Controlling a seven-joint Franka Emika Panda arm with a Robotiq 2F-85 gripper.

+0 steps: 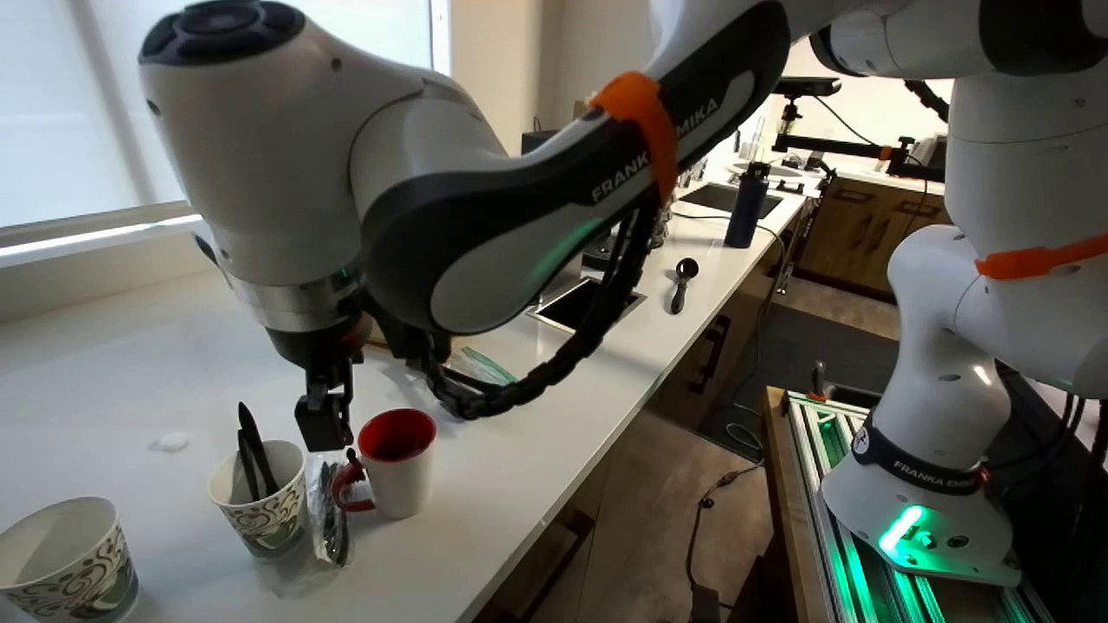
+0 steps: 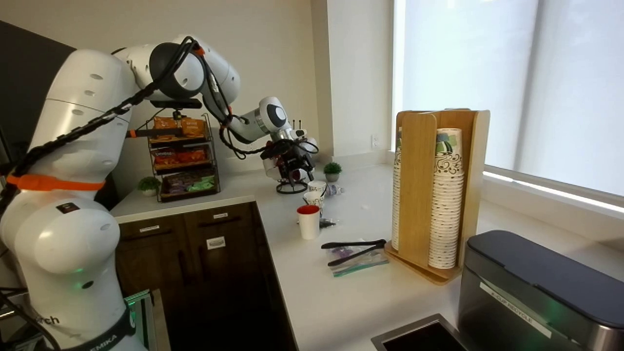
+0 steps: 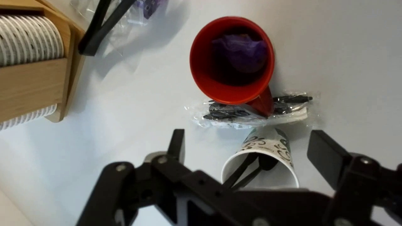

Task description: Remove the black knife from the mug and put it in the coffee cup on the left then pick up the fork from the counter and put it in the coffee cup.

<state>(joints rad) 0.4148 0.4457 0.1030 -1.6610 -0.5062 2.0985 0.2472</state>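
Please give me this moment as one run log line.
hand: open, empty; red-lined mug: holds purple item; patterned cup nearest mug: holds black utensils; wrapped cutlery: on counter

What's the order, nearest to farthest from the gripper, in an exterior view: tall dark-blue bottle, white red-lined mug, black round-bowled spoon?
In an exterior view, picture sides:
1. Red-lined mug: below and right of the gripper.
2. Black spoon: farther right on the counter.
3. Dark-blue bottle: rightmost, standing past the spoon.

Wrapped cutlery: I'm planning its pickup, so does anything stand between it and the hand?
Yes, in the wrist view: the red handle of the mug covers the middle of the wrapped cutlery, leaving both ends showing.
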